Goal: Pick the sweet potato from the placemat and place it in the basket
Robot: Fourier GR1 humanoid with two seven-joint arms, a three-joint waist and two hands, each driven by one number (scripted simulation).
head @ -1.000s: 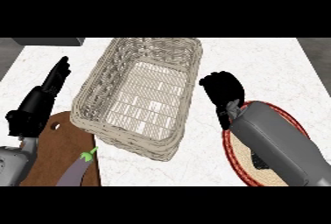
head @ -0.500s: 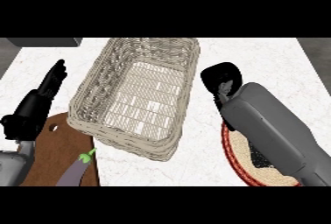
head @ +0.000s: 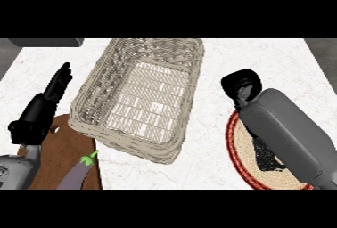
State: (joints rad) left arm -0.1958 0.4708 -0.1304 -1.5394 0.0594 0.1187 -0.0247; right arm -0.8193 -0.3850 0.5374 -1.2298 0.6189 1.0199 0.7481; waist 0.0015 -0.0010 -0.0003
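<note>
On the marble counter (head: pixel 263 62), the right hand (head: pixel 242 87) hangs curled between the wicker basket (head: pixel 141 100) and the red-rimmed placemat (head: pixel 253 153); the sweet potato cannot be seen, so its heading cannot be told. At left, the left hand (head: pixel 43 111) rests with fingers straight.

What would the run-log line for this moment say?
right hand: curled, beside basket, sweet potato not visible | left hand: open, resting | placemat: under right forearm | eggplant: on board

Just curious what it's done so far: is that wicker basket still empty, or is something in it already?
Empty. The basket shows only its bare woven floor and walls; nothing lies inside.
</note>
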